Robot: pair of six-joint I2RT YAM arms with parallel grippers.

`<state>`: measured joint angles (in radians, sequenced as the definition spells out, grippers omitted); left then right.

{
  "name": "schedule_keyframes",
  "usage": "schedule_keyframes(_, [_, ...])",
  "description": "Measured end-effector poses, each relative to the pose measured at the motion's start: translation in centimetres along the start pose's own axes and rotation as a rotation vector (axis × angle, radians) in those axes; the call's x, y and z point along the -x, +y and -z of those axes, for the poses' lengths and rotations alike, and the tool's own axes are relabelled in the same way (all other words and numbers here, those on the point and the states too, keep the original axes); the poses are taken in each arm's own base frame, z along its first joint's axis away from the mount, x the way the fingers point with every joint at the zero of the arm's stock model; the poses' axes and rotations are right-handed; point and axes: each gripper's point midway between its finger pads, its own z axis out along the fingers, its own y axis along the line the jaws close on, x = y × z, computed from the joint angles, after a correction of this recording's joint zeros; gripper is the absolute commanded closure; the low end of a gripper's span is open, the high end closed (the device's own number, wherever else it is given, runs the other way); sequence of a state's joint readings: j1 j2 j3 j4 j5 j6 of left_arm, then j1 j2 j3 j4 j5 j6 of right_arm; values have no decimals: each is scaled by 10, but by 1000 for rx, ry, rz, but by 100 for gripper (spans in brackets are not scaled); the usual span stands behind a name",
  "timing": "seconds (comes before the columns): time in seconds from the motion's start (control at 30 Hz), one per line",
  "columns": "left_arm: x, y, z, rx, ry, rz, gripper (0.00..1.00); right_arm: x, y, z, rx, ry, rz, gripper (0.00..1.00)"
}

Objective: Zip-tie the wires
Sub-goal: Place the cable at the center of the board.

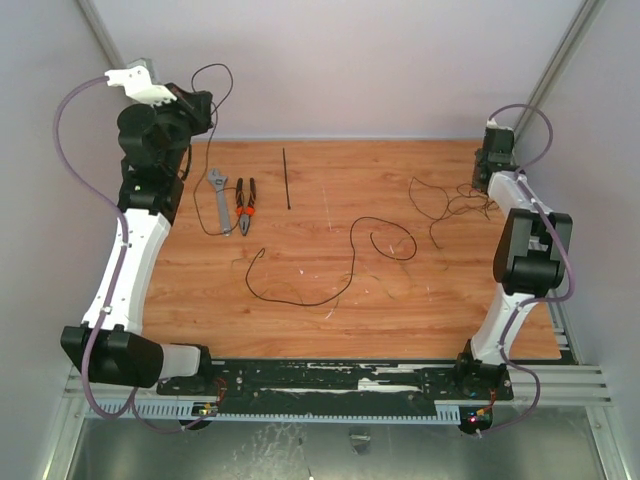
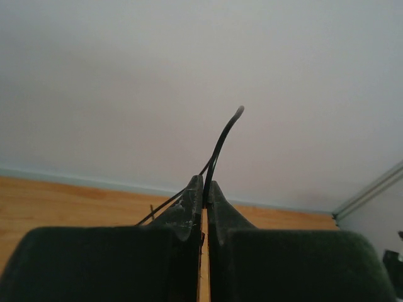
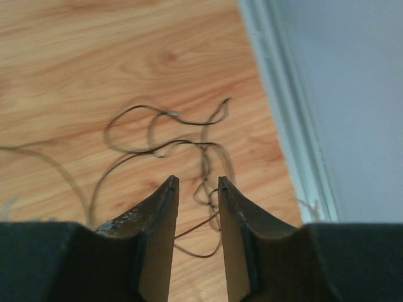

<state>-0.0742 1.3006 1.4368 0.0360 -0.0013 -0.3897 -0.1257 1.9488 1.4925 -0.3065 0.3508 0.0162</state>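
While the left gripper [image 2: 203, 182] is clamped on a wire strand [image 2: 220, 145] by the pale wall [image 1: 360, 60], the right gripper [image 3: 196, 182] hangs slightly parted, empty, over the wires [image 3: 182, 145] on the wood table [image 1: 400, 310]; zip tie [image 1: 286, 180] lies near the pliers [image 1: 246, 205].

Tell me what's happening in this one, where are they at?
The left pincer is shut on a black wire strand, held up off the table at the far left. The right pincer is open, low over the wire tangle by the right edge. The zip tie lies untouched on the table beside the pliers and wrench, so nothing is bundled yet.
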Motion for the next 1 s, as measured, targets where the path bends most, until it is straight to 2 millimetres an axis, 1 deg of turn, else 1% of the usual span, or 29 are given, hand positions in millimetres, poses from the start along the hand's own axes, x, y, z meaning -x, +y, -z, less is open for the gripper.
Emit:
schedule_keyframes(0.03, [-4, -2, 0, -13, 12, 8, 100, 2, 8, 2, 50, -7, -9, 53])
schedule_keyframes(0.1, [-2, -8, 0, -44, 6, 20, 100, 5, 26, 10, 162, -26, -28, 39])
schedule_keyframes(0.17, [5, -15, 3, -72, -10, 27, 100, 10, 46, 27, 296, -60, -47, 32])
schedule_keyframes(0.2, [8, -18, 4, -83, -18, 30, 100, 14, 53, 36, 351, -77, -59, 31])
schedule_keyframes(0.27, [14, -23, 8, -105, -31, 36, 100, 28, 66, 59, 462, -138, -86, 28])
schedule_keyframes(0.43, [28, -36, 17, -155, -59, 53, 100, 72, 89, 129, 693, -339, -136, 24])
schedule_keyframes(0.5, [32, -40, 19, -174, -66, 61, 100, 82, 104, 155, 767, -401, -130, 23])
schedule_keyframes(0.53, [33, -43, 20, -184, -68, 69, 100, 85, 116, 167, 810, -422, -123, 23])
schedule_keyframes(0.6, [35, -48, 21, -210, -70, 84, 100, 81, 145, 187, 896, -434, -111, 23])
schedule_keyframes(0.67, [36, -55, 21, -243, -67, 110, 100, 68, 178, 202, 978, -407, -99, 23])
schedule_keyframes(0.77, [42, -72, 18, -308, -72, 153, 100, 47, 220, 216, 1060, -345, -83, 23])
schedule_keyframes(0.83, [44, -87, 15, -355, -73, 176, 100, 35, 243, 223, 1105, -313, -75, 20])
schedule_keyframes(0.9, [45, -106, 11, -405, -69, 196, 100, 23, 260, 227, 1137, -288, -64, 18])
schedule_keyframes(1.0, [47, -131, 5, -468, -68, 217, 100, 10, 273, 232, 1176, -265, -61, 13])
